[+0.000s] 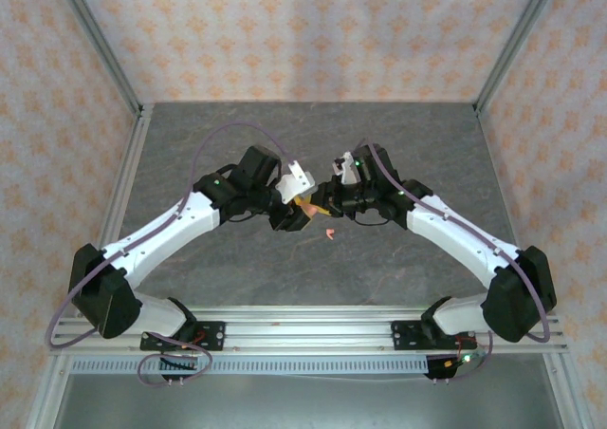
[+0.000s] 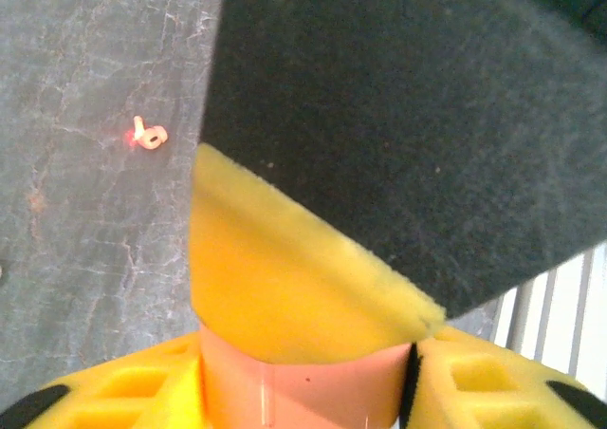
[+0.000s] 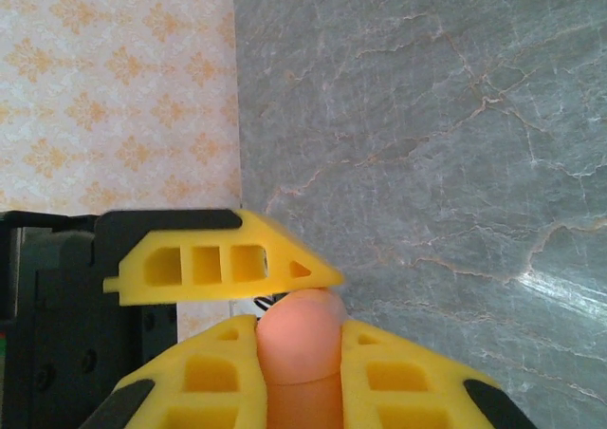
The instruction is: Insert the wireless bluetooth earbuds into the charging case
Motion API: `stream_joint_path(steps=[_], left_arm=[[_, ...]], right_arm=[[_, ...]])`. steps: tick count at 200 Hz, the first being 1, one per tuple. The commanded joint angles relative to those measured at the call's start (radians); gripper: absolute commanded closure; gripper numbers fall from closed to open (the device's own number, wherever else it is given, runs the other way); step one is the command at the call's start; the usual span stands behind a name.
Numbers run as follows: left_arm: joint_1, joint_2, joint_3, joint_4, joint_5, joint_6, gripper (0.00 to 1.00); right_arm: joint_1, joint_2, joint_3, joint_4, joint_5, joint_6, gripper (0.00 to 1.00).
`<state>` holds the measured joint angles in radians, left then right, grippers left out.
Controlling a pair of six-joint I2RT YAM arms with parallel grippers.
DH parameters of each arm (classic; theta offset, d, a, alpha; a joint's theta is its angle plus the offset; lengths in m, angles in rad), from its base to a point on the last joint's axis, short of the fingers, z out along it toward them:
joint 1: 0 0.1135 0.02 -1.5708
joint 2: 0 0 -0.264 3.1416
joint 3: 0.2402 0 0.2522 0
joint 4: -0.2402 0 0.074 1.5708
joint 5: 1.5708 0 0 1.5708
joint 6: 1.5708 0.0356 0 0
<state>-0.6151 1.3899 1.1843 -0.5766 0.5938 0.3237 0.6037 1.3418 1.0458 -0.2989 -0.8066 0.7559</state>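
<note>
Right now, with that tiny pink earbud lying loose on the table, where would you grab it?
Pinch the coral-pink earbud across its rounded head, coming straight down from above. It lies flat and alone on the table, its thin stem sticking out sideways, so probably only the top is open to approach, and the head offers most to close on.

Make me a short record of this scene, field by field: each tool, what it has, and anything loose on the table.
left tool: at table centre, coral-pink case between its fingers; grip unclear
right tool: tip to tip with the left tool, closed on the coral-pink case
loose item: one coral-pink earbud lying on the table, just on the near side of both tools
earbud status: not yet in the case
</note>
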Motion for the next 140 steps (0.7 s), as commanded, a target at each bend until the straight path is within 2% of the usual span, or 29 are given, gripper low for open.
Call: stream_joint_path(steps=[1, 32, 64, 87, 99, 120, 140], left_arm=[[0.000, -0.059, 0.040, 0.038, -0.098, -0.038, 0.44], [0.000, -0.110, 0.043, 0.081, -0.188, -0.134, 0.31], [0.032, -0.146, 0.074, 0.090, -0.190, -0.253, 0.21], [0.088, -0.180, 0.076, 0.107, -0.146, -0.381, 0.19], [0.140, -0.200, 0.060, 0.142, -0.085, -0.474, 0.19], [0.223, -0.252, -0.027, 0.299, 0.024, -0.683, 0.19], [0.246, -0.295, -0.094, 0.424, 0.055, -0.822, 0.19]], right_arm=[[0.003, -0.043, 0.016, -0.002, 0.043, 0.001, 0.95], [-0.001, -0.092, -0.005, 0.047, 0.114, -0.007, 0.96], [-0.015, -0.140, -0.032, 0.107, 0.175, -0.007, 0.97], [-0.031, -0.153, -0.045, 0.160, 0.193, -0.010, 0.97], [-0.035, -0.184, -0.057, 0.204, 0.195, -0.011, 0.98], [-0.042, -0.204, -0.080, 0.293, 0.199, -0.009, 0.98], [-0.047, -0.213, -0.103, 0.394, 0.198, 0.009, 0.99]])
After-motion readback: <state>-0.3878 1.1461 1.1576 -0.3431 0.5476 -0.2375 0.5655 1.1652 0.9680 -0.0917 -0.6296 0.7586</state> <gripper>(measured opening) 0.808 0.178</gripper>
